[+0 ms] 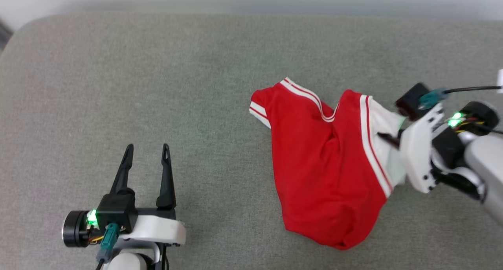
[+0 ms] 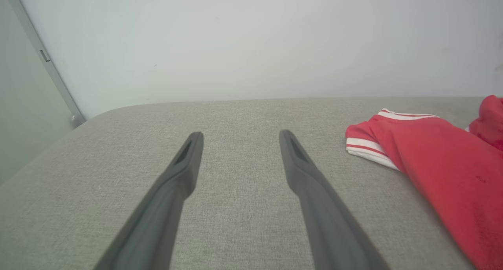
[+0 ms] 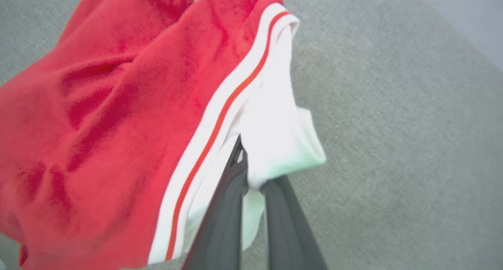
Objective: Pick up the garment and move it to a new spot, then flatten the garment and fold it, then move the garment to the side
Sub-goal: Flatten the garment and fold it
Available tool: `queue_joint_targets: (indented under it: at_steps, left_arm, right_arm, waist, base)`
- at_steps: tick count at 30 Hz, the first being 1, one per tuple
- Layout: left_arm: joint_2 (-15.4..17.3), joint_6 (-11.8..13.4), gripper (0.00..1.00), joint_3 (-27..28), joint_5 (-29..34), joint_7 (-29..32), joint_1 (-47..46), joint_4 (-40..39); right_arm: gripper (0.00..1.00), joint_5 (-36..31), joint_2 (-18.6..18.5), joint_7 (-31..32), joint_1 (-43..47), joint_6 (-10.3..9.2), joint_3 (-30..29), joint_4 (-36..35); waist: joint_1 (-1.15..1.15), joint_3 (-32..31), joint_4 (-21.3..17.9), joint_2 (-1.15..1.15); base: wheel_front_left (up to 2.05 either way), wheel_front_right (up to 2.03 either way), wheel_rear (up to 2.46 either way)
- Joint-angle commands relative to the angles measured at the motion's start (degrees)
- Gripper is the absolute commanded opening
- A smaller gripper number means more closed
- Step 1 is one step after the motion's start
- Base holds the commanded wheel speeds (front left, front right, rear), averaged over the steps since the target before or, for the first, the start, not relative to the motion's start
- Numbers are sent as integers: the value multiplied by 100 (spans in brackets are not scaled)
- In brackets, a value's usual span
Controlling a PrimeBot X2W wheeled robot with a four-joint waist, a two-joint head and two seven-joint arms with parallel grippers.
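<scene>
The garment, a red jersey with white sleeves and striped trim, lies crumpled right of centre on the grey padded surface. Its lettering is hidden. My right gripper comes in from the right and is shut on the white sleeve; in the right wrist view the two dark fingers pinch white cloth of the garment, which is bunched and slightly raised. My left gripper rests at the lower left, open and holding nothing, well apart from the garment, which lies to the right of the left gripper.
A pale wall rises behind the far edge of the grey surface. A rounded corner of the surface sits at the far left. Bare grey cloth stretches left of the jersey.
</scene>
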Motion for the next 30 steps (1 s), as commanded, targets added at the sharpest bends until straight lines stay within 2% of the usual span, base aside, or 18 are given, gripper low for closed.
queue_joint_targets:
  at_steps: [1,7,10,12,14,18,23,24,26,30]
  left_arm:
    - [-5,40,100,39,11,-15,84,-15]
    - [-6,65,100,78,31,-15,299,-100]
    - [-5,51,100,98,36,-15,361,-138]
    - [-6,43,100,105,46,-15,341,-155]
    - [-6,11,100,90,50,-15,301,-152]
    - [-6,-9,100,47,71,-15,201,-121]
    - [-5,-38,100,23,99,-15,150,-53]
    - [-8,-36,100,32,104,-15,170,-48]
    - [-6,-41,100,65,94,-15,236,-14]
    - [12,-50,100,130,132,-15,324,22]
  right_arm:
    - [0,57,-125,-96,-9,-6,-56,-135]
    - [0,281,-1099,-283,426,-7,-660,-750]
    - [0,451,-1562,-193,967,-6,-1183,-623]
    - [0,515,-1663,-102,1309,-6,-1368,-425]
    - [0,600,-1633,-53,1626,-6,-1533,-157]
    - [0,702,-1304,11,2166,-6,-1734,489]
    - [0,609,-950,-127,2417,-8,-1845,1068]
    - [13,595,-921,-234,2382,-8,-1913,1091]
    - [100,487,-950,-493,2270,-8,-2064,1084]
    - [100,175,-1049,-1084,2076,-7,-2385,907]
  waist:
    - [0,-180,-89,0]
    - [0,-357,-257,0]
    - [0,-353,-337,0]
    - [0,-325,-365,0]
    - [0,-276,-376,0]
    - [0,-185,-348,0]
    - [0,-176,-296,0]
    - [0,-197,-301,0]
    - [0,-270,-315,0]
    - [0,-432,-372,0]
  base:
    - [0,0,0]
    - [0,0,0]
    - [0,0,0]
    - [0,0,0]
    - [0,0,0]
    - [0,0,0]
    - [0,0,0]
    - [0,0,0]
    - [0,0,0]
    - [0,0,0]
